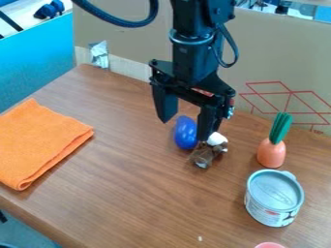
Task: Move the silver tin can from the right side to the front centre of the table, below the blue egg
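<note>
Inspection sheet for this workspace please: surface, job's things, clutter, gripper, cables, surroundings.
Surface: brown wood-grain table; small pale speck towards the front.
Job's things: smooth blue oblong object and small brown-and-white figure, side by side beneath the gripper.
Clutter: folded orange cloth at left; orange toy carrot with green top, upright behind a round, grey-lidded can; pink rounded item, cut off by the near edge.
Gripper: black two-finger gripper, jaws apart; contact with either object cannot be told.
Cables: dark sleeved cable arching at upper left; thinner black loop beside the arm. Snags: nothing seen.
Surroundings: cardboard panel with red line print behind; blue panel at left.
</note>
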Tool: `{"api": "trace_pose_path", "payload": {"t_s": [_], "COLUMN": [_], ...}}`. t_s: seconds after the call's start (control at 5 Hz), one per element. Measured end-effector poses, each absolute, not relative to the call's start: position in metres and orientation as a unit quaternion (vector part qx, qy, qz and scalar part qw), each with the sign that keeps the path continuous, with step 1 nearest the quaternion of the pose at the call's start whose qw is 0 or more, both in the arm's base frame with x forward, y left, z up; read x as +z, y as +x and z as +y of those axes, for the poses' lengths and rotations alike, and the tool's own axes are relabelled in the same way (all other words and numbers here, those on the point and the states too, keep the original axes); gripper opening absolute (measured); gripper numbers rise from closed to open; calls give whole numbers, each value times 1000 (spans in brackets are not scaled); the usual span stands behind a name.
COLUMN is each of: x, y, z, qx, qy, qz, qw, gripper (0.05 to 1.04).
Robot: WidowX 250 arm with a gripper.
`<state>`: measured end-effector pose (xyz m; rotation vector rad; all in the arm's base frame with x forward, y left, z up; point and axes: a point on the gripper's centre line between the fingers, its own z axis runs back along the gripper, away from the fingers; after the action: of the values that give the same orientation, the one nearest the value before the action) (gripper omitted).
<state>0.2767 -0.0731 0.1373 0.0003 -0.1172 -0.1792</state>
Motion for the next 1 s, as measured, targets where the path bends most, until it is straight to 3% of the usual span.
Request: {"api": "trace_pose_path", "payload": {"t_s": [0.2,0.4,0.8,1.0], "x": [131,124,118,110], "y": [275,282,299,305], "z": [-74,-96,-151,-172], "qx": [-90,-80,-10,-12], "qy": [2,33,8,-6], "qz": [-48,-83,-154,-158], "qw": [995,993,988,987], "gripper": [1006,1006,1006,1006]}}
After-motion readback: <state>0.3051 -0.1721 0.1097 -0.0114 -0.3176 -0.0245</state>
